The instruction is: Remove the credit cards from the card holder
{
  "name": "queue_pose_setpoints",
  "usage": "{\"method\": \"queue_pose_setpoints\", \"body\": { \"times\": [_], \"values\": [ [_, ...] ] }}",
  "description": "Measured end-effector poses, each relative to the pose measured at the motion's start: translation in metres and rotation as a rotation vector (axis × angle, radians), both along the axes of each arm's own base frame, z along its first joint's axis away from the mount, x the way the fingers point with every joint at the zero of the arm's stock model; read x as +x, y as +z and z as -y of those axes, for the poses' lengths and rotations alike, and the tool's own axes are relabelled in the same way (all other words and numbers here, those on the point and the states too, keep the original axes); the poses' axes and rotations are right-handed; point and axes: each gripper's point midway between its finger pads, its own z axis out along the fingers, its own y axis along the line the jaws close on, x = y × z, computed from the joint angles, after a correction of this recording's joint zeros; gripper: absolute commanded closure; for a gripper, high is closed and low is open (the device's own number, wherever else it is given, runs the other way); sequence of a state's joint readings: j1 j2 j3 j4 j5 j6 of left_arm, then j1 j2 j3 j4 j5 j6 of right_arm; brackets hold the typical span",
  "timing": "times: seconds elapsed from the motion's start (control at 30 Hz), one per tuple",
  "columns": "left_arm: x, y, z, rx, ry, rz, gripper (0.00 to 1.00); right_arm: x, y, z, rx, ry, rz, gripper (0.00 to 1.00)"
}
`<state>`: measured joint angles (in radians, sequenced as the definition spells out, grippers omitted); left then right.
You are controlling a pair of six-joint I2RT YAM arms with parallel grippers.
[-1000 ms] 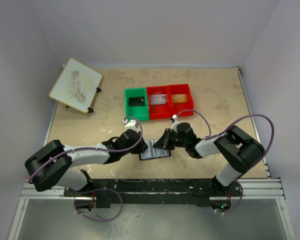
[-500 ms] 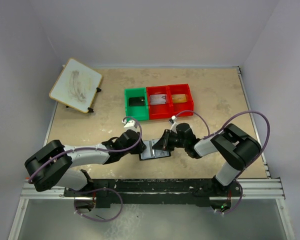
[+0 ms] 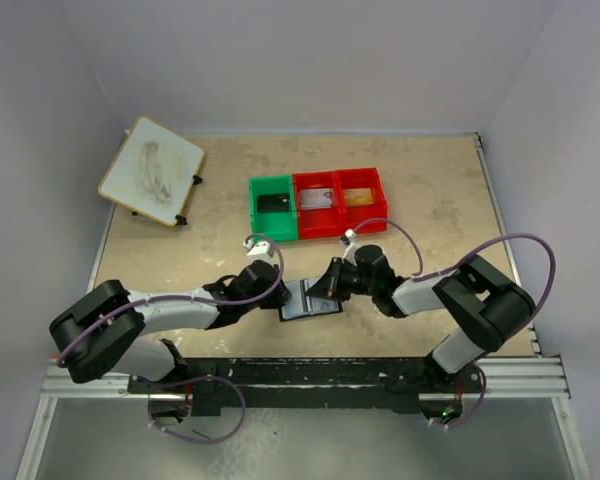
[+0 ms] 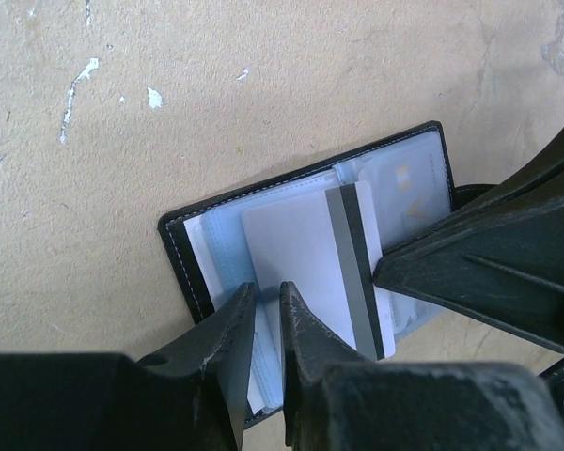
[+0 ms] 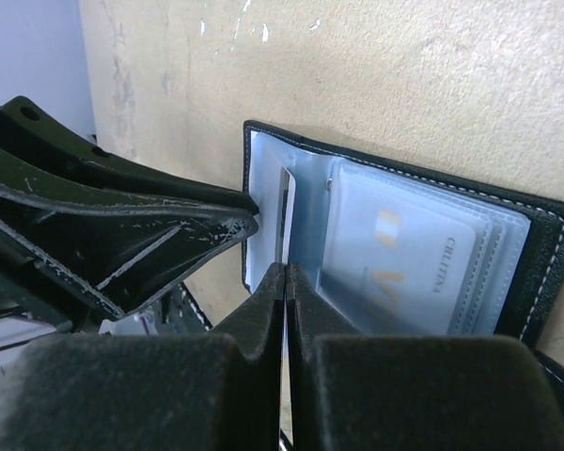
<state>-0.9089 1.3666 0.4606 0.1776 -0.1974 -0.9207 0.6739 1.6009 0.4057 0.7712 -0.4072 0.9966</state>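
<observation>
Right gripper (image 5: 284, 274) has its fingers pressed together on the striped edge of a white credit card (image 4: 296, 258), which sticks partly out of the open card holder (image 4: 176, 252). A second card (image 5: 395, 254), pale with yellow marks, sits behind a clear pocket on the holder's other half. Left gripper (image 4: 268, 299) rests on the holder's opposite edge, fingers nearly together with a pale sleeve showing in the narrow gap; whether they clamp it I cannot tell. The holder lies flat near the middle of the tabletop's (image 3: 430, 200) near edge, between both arms. Farther back stand a green bin (image 3: 275, 233) and two red bins (image 3: 320, 229), touching in a row. A tilted board (image 3: 152, 170) occupies the far-left corner.
</observation>
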Motion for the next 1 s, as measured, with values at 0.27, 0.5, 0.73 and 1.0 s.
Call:
{"method": "queue_pose_setpoints", "body": {
  "times": [0.27, 0.5, 0.73, 1.0],
  "values": [
    [0.000, -0.002, -0.001, 0.021, -0.016, 0.006, 0.87, -0.007, -0.008, 0.010, -0.022, -0.012, -0.021, 1.00],
    [-0.002, 0.001, -0.002, 0.020, -0.022, 0.003, 0.82, -0.008, -0.010, 0.013, -0.022, -0.018, -0.024, 1.00],
    [0.000, 0.033, 0.010, -0.024, -0.066, 0.035, 0.77, -0.008, -0.010, 0.013, -0.015, -0.028, -0.032, 1.00],
    [0.004, 0.026, 0.021, -0.033, -0.064, 0.002, 0.82, -0.007, -0.011, 0.013, -0.013, -0.031, -0.038, 1.00]
  ]
}}
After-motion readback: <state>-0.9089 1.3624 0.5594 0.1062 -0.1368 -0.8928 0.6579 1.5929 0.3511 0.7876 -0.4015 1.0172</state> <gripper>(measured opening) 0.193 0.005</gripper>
